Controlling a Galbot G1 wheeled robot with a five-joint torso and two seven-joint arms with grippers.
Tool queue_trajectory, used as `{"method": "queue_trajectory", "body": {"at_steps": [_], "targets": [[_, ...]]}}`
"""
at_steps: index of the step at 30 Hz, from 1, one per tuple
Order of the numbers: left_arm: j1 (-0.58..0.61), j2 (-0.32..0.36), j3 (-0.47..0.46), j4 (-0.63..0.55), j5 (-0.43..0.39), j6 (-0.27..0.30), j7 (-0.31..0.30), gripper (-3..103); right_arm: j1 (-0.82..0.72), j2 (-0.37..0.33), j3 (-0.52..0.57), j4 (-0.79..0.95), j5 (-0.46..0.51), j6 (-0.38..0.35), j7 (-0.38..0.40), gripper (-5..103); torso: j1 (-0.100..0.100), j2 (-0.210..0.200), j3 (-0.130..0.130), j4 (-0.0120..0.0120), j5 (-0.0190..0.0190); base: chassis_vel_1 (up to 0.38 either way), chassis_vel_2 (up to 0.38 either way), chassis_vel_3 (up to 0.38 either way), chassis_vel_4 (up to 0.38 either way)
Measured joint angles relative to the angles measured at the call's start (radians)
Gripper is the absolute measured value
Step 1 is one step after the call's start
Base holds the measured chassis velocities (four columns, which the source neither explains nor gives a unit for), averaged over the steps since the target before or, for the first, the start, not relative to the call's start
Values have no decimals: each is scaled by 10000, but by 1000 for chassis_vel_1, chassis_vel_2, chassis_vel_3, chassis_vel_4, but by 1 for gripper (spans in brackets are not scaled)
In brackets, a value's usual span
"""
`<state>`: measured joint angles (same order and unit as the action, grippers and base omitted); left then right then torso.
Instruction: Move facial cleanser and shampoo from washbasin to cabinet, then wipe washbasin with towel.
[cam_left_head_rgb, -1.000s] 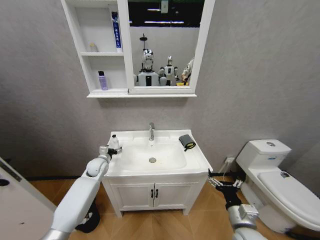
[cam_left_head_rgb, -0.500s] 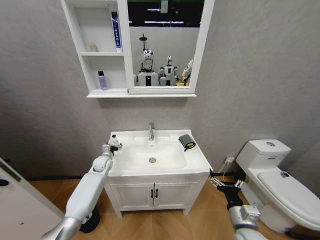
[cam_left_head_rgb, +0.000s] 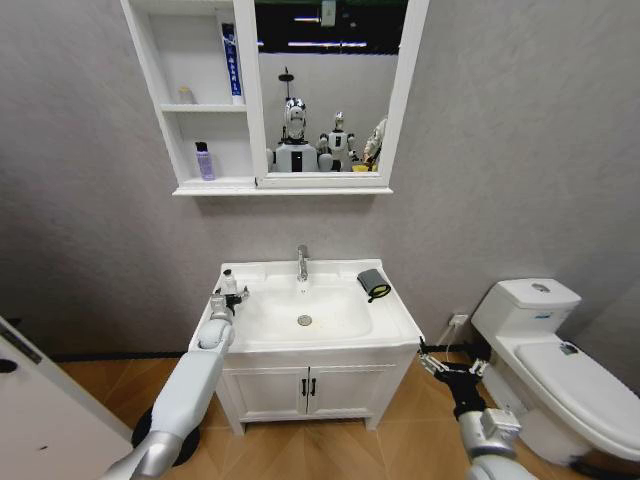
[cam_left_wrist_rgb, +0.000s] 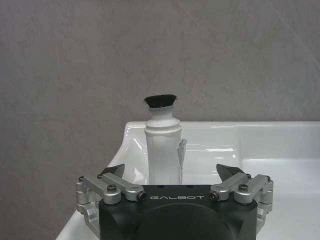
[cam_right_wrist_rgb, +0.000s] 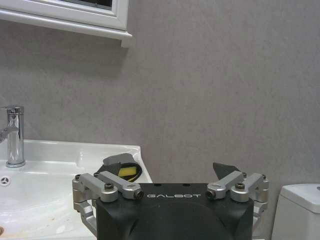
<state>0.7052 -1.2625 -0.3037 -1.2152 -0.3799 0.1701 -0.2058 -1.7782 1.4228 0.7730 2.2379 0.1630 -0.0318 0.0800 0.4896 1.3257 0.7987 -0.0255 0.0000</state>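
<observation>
A white bottle with a black cap (cam_left_head_rgb: 228, 282) stands upright on the back-left corner of the washbasin (cam_left_head_rgb: 395, 322). My left gripper (cam_left_head_rgb: 230, 297) is level with it and open. In the left wrist view the bottle (cam_left_wrist_rgb: 163, 150) stands between the spread fingers of the left gripper (cam_left_wrist_rgb: 170, 169), and neither finger touches it. The dark towel with a yellow patch (cam_left_head_rgb: 374, 284) lies on the basin's back right corner; the right wrist view shows the towel (cam_right_wrist_rgb: 122, 168) too. My right gripper (cam_left_head_rgb: 448, 360) hangs open below the basin's right front corner, with the right gripper (cam_right_wrist_rgb: 165, 170) holding nothing. The cabinet (cam_left_head_rgb: 190, 130) holds a blue-and-white tube (cam_left_head_rgb: 232, 62) and a purple bottle (cam_left_head_rgb: 205, 160).
A chrome tap (cam_left_head_rgb: 302, 262) stands at the back centre of the basin. Below is a white two-door vanity (cam_left_head_rgb: 308, 390). A white toilet (cam_left_head_rgb: 560, 350) stands to the right, close to my right arm. A grey wall lies behind.
My left arm has reached farther forward and slightly right, bringing its open gripper around the white bottle. The bottle, the towel and my right arm have not moved.
</observation>
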Motion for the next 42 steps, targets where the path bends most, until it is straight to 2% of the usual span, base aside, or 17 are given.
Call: {"method": "queue_trajectory", "body": {"at_steps": [12,18,25,30,33,34,35,36,37,38,40,42], "targets": [[-399,-261,-80,647,151,-221,95,100,-39,6,56,27,22,42,-1,100,0,0,0,-1,0,0,0,0,0],[-426,-490,-229,1090,153,-914,439,100,-1,-52,104,20,94,40,-1,100,0,0,0,0,-1,0,0,0,0],[-760,-729,-399,1698,441,-1643,440,100,15,-29,59,-45,79,49,-1,100,0,1,0,-1,0,0,0,0,0],[-797,-744,-407,1762,495,-1642,399,101,22,-64,105,-58,110,55,-1,100,0,0,0,-1,0,0,0,0,0],[-796,-724,-407,1763,531,-1536,268,96,46,-86,116,-86,121,64,-1,100,0,0,0,0,0,0,0,0,0],[-796,-713,-411,1762,533,-1517,201,90,58,-86,109,-105,122,67,-1,100,0,0,0,0,0,0,0,0,0],[-796,-713,-411,1762,533,-1517,201,90,58,-86,109,-105,122,67,-1,100,0,0,0,0,0,0,0,0,0],[-790,-694,-411,1752,533,-1505,176,85,69,-81,94,-120,122,69,0,100,0,0,0,0,-1,0,0,0,0],[-772,-649,-412,1715,532,-1494,159,74,82,-76,82,-145,122,81,0,100,0,1,0,0,0,0,0,0,0],[-772,-649,-412,1715,532,-1494,159,74,82,-76,82,-145,122,81,0,100,0,1,0,0,0,0,0,0,0],[-735,-570,-412,1631,520,-1477,146,64,86,-77,80,-172,122,106,0,100,0,0,0,0,0,0,0,0,0],[-713,-533,-412,1591,510,-1467,133,64,84,-81,85,-192,122,121,0,100,0,0,0,0,0,0,0,0,0]]}}
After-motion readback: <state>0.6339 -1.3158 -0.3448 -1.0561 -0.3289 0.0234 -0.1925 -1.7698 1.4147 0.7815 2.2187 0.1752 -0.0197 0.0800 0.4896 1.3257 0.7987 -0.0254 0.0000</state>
